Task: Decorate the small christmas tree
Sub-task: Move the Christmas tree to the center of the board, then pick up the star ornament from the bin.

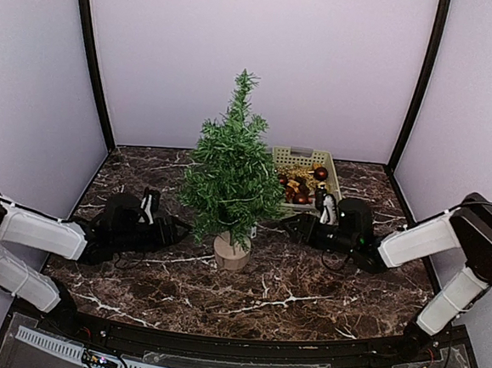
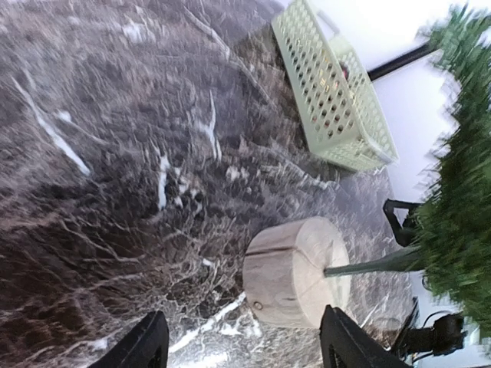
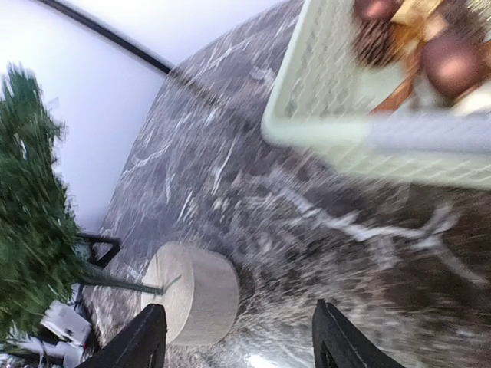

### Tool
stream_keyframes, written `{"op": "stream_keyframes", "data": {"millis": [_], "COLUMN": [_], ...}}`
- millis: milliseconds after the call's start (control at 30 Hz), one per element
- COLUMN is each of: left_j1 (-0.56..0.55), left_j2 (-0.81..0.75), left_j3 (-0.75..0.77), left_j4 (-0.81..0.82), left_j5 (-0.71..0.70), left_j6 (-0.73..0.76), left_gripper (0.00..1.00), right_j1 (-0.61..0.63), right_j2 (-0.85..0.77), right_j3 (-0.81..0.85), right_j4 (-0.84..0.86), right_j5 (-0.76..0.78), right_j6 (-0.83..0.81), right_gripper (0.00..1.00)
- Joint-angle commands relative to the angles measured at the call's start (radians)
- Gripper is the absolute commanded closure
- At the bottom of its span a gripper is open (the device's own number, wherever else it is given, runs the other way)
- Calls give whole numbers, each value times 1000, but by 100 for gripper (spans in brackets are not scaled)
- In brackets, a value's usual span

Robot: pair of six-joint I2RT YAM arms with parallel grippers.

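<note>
Gaping wide, the left tool (image 2: pixel 244 346) has nothing between its two dark fingers (image 2: pixel 146 345); only bare marble shows in the gap. It lies low over the worktop (image 1: pixel 262 309), aimed rightward at the round tan stump base (image 2: pixel 295 270), which stands just ahead of the fingertips and apart from them. The right tool (image 3: pixel 239 341) is likewise spread and empty, low over the stone and aimed leftward at the same base from the other side, near it but not touching. Between the two tools stands the small christmas tree (image 1: pixel 232 170), upright at the middle of the worktop, its thin trunk rising from the stump base and its bristly dark-green branches spreading above both tools. No decoration can be made out on its branches. Behind the right tool, just right of the tree and toward the back edge, sits a pale green perforated basket (image 1: pixel 304 154). Inside it lie ornaments (image 3: pixel 453 61): brown-red balls, a pine cone and some gold pieces, though the wrist views are blurred. Dark brown marble with white veins covers the worktop, and pale lilac walls (image 1: pixel 264 58) close it in on three sides.
</note>
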Motion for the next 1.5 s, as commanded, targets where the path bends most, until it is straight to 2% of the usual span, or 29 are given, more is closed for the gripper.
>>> {"op": "stream_keyframes", "data": {"millis": [0,100,200,400,500,633,833,1067,1233,1467], "left_j1": [92,170,276,455,545,599,684,713,719,721], "left_j2": [-176,-295,-353,-335,-301,-264,-246,-232,-224,-226], "left_j3": [9,69,175,364,446,503,487,453,435,414], "left_j4": [-263,-441,-620,-801,-834,-856,-802,-759,-749,-742], "left_j5": [45,75,135,260,335,356,369,315,296,292], "left_j6": [59,136,213,388,443,535,598,666,690,694], "left_gripper": [29,28,26,25,25,25,25,25,25,25], "right_j1": [-57,-114,-181,-243,-267,-278,-291,-306,-329,-341], "right_j2": [-226,-300,-263,-64,58,189,351,557,693,839], "right_j3": [12,130,304,608,718,839,990,1255,1428,1614], "right_j4": [-334,-596,-834,-1025,-1049,-1065,-1088,-1140,-1154,-1177], "right_j5": [177,279,308,367,320,291,314,308,288,284], "right_j6": [-129,-243,-349,-479,-510,-541,-564,-590,-515,-470], "right_gripper": [32,29,29,32,36,41,45,50,55,56]}}
